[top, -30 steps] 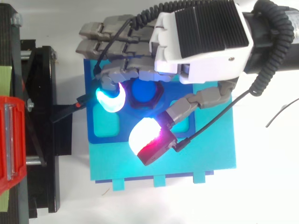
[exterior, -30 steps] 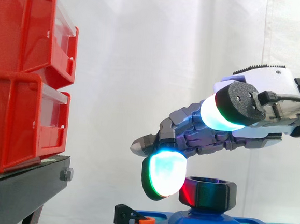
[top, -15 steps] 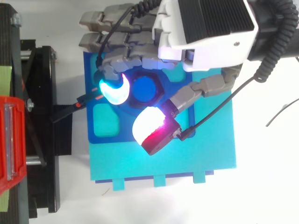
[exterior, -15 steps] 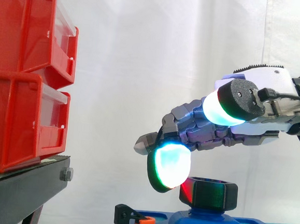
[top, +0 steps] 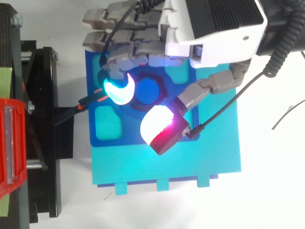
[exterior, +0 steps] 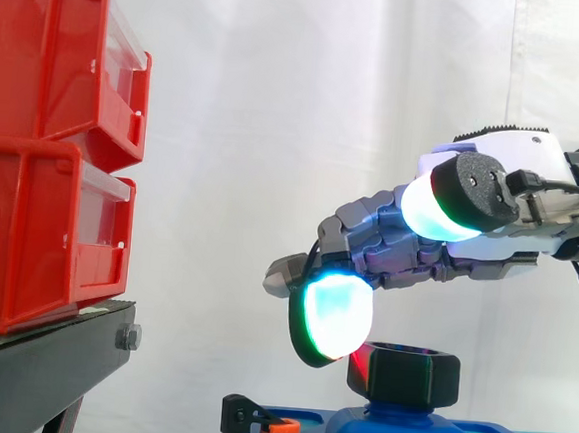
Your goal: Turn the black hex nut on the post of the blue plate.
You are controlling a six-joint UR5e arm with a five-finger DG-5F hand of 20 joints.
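The black hex nut [exterior: 402,374] sits on the blue post [top: 148,90], which rises from a domed foot near the middle of the blue plate [top: 91,71]. The plate lies on a larger teal base [top: 190,162] that sticks out past it on the near and right sides. The hand [top: 209,33] reaches in from the right and hangs over the nut. Its fingers [exterior: 382,249] slope down to the left and are loosely bent, and they have hold of nothing. One finger's pad [exterior: 334,318], glowing cyan with a green rim, hangs just left of the nut, with its lower edge about level with the nut's top. From above, it lies close against the nut's left side (I cannot tell whether it actually touches). The thumb pad [exterior: 436,206], glowing white and cyan in the side view and white and red from above, is held well above the nut, on its near right side, and is clear of it. The other fingers stretch over the far left corner of the plate. A small black clip with an orange tip [exterior: 271,426] sits at the plate's left edge. Further left, two red bins [exterior: 44,147] are stacked on a black stand [exterior: 37,367], well apart from the hand. A white curtain [exterior: 279,95] hangs behind everything.
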